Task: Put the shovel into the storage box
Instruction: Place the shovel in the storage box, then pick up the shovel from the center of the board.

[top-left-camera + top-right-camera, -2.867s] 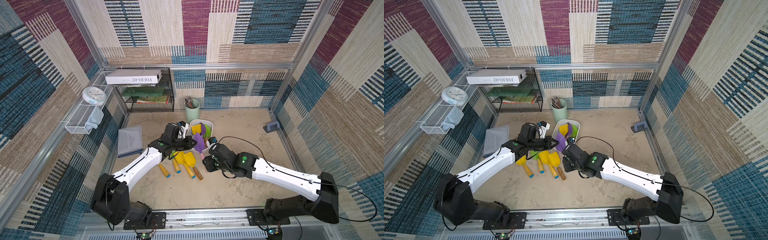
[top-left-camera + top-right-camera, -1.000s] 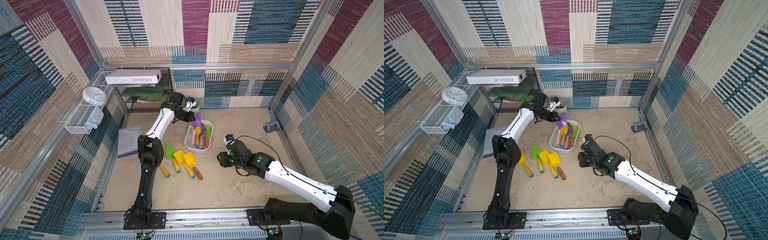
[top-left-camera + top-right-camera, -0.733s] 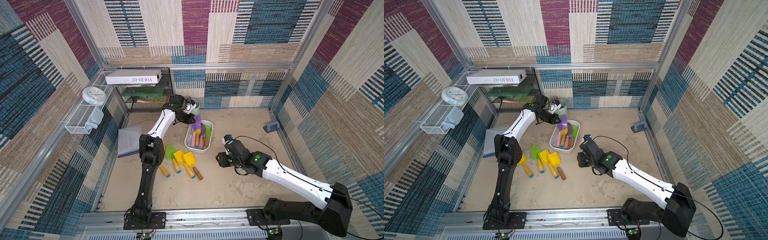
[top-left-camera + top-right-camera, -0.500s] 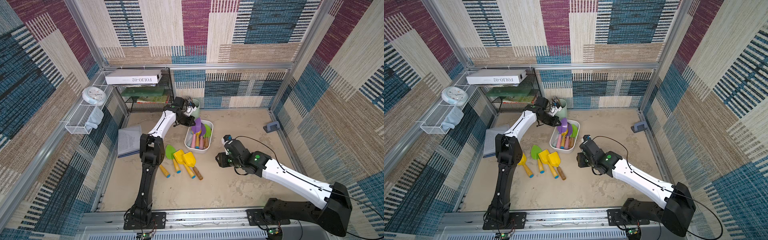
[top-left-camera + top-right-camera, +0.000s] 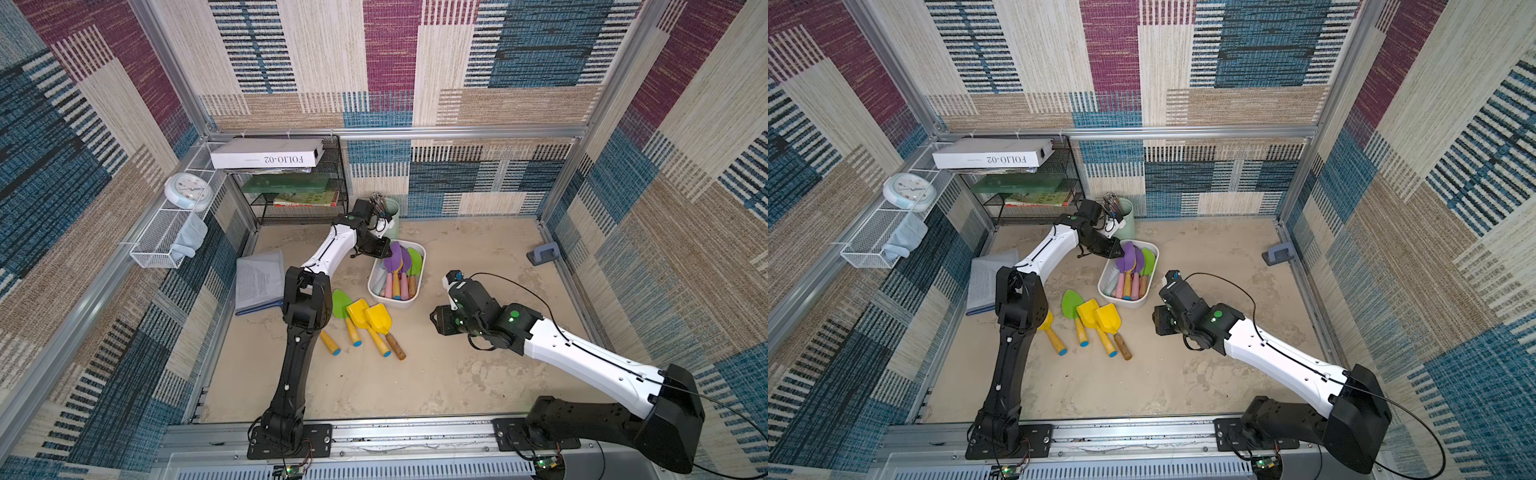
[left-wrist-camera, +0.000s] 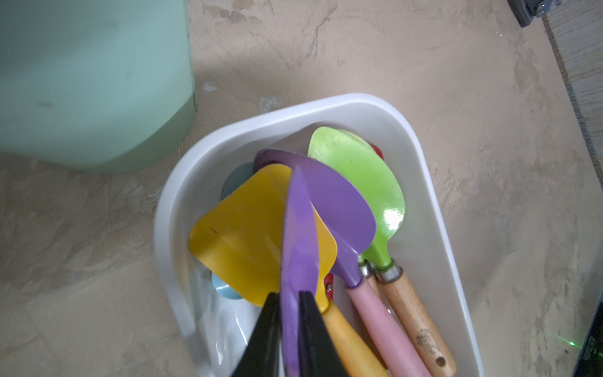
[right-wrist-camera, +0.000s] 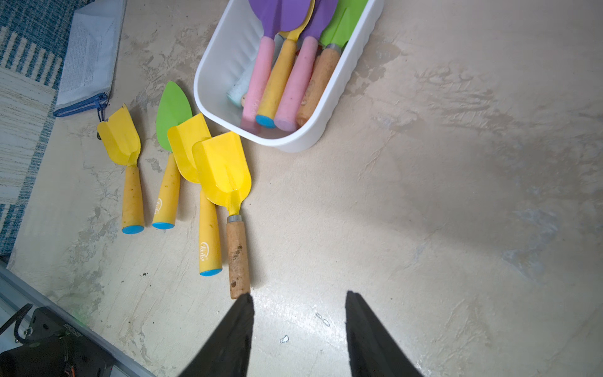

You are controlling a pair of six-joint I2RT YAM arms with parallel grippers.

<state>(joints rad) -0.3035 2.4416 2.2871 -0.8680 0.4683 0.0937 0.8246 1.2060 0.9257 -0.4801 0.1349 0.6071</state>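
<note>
The purple shovel (image 6: 298, 244) lies in the storage box (image 6: 326, 104), its blade turned up on edge above a yellow shovel (image 6: 241, 235), with a second purple one (image 6: 342, 209) and a green shovel (image 6: 362, 182) alongside. In the right wrist view their pink, yellow and wooden handles point toward the box's near end. The left gripper (image 6: 288, 293) reaches over the box's far end. Its fingers stand narrow, one on each side of that upturned blade; whether they press it or sit just off it cannot be told.

The right gripper (image 7: 299, 293) hangs over bare floor (image 5: 415, 382) with its fingers wide apart and nothing between them. In the right wrist view one fingertip is just beside the wooden handle end of a yellow floor shovel (image 7: 225, 169).

The floor is a mottled, sand-coloured slab. Just beside the box, two more yellow shovels (image 7: 119, 137) (image 7: 187, 143) and a green one (image 7: 173, 111) lie on it with that one. A mint cup (image 5: 392, 210) stands at the box's far end and a grey pouch (image 5: 259, 280) lies by the left wall. A small grey object (image 5: 544, 252) sits by the right wall.

Woven patchwork walls (image 5: 390, 50) in blue, magenta and beige enclose the space on a metal frame. A black wire shelf (image 5: 299, 208) holds a white carton (image 5: 266, 153), and a white mesh basket (image 5: 153, 249) holds a clock (image 5: 189, 191).
</note>
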